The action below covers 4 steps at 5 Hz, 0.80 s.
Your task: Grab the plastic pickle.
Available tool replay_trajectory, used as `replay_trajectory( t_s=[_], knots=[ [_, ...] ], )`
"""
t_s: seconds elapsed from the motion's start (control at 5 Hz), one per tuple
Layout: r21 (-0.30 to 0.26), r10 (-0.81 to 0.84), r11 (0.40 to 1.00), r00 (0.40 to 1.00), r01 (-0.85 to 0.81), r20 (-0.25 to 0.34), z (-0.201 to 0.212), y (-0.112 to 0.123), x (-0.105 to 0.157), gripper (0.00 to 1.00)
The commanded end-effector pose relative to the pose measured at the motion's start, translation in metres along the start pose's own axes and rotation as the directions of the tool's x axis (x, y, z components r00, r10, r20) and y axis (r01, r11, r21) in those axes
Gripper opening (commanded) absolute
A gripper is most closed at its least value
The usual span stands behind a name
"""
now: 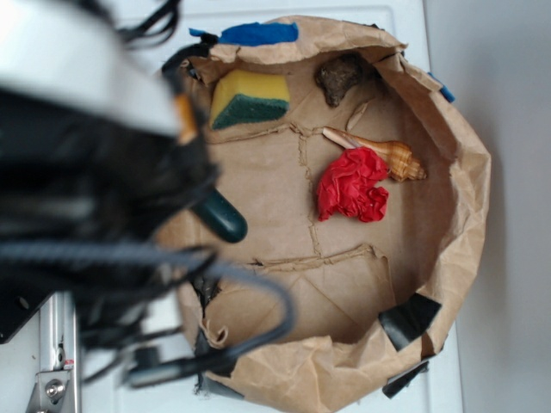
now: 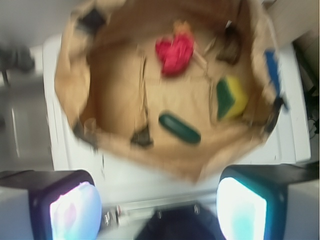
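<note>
- The gripper point(image 2: 159, 202) stands wide apart, holding nothing, above the bag's near rim.
- The plastic pickle point(image 2: 179, 128), smooth and glossy dark green, lies on the creased brown paper bag point(image 2: 70, 75) floor.
- Beside it sits a yellow-green sponge point(image 2: 231, 97); farther off, crumpled red paper point(image 2: 174, 53).
- The bag rests on a white surface point(image 2: 295, 130).

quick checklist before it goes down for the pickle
1. Target in view: ok. The plastic pickle lies inside the paper bowl, near its rim on the robot's side.
2. Hand open: ok. Its two pads sit wide apart at the bottom of the wrist view, nothing between them.
3. Hand over the pickle: not ok. In the wrist view the pickle sits well above the gap, beyond the bowl's rim.
4. Space around the pickle: ok. The sponge and red crumpled paper lie apart from it.
5. Height above the pickle: cannot tell. The arm hides most of it in the exterior view.
</note>
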<state>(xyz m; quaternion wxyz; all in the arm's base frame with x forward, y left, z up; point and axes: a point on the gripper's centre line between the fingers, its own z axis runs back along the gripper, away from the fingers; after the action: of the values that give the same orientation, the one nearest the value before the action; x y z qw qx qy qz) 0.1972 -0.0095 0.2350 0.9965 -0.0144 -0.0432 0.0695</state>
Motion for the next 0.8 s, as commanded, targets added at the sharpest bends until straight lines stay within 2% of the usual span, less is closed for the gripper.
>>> replay_trajectory(
  t_s=[0.0, 0.2, 0.6],
  knots=[
    [0.044, -0.361, 0.931, 0.932, 0.361, -0.009, -0.013, 0.003, 0.045, 1.00],
    [-0.037, -0.576, 0.817, 0.817, 0.575, -0.014, -0.027, 0.001, 0.039, 1.00],
    [-0.037, -0.576, 0.817, 0.817, 0.575, -0.014, -0.027, 0.001, 0.039, 1.00]
  ],
)
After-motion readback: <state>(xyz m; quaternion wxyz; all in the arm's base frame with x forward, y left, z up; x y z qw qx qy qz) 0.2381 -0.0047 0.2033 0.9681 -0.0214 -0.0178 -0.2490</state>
